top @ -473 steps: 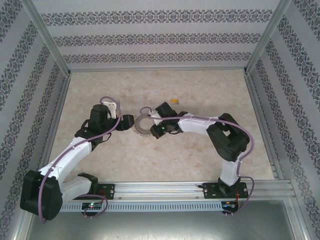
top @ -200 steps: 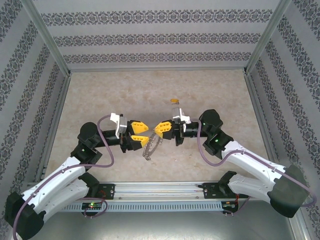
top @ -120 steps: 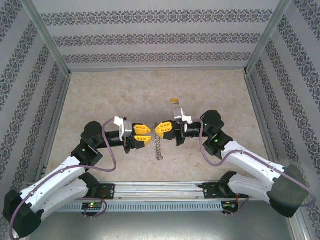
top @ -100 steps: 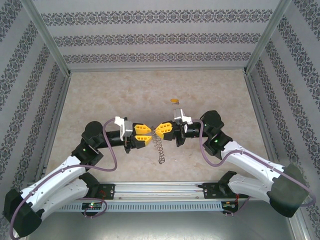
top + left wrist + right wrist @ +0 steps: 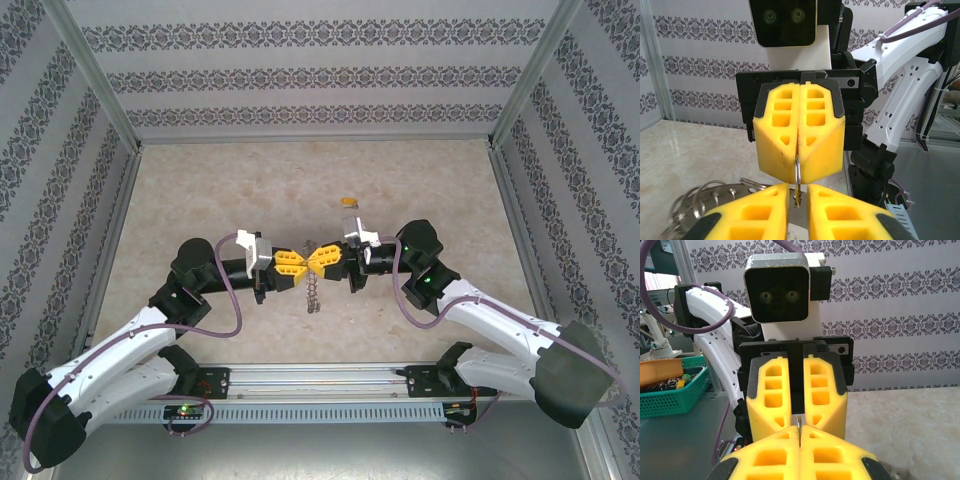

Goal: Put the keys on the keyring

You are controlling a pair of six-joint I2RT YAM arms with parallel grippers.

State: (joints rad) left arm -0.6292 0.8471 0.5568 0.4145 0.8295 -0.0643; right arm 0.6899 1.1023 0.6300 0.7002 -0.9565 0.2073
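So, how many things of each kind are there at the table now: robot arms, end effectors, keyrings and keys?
Robot arms: 2 (left arm, right arm)
End effectors: 2 (left end effector, right end effector)
Keyring: 1
Yellow-orange key: 1
Total: 6

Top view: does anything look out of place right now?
The key lies alone on the table beyond the right gripper, while the keyring dangles edge-on where that gripper meets the left gripper tip to tip.
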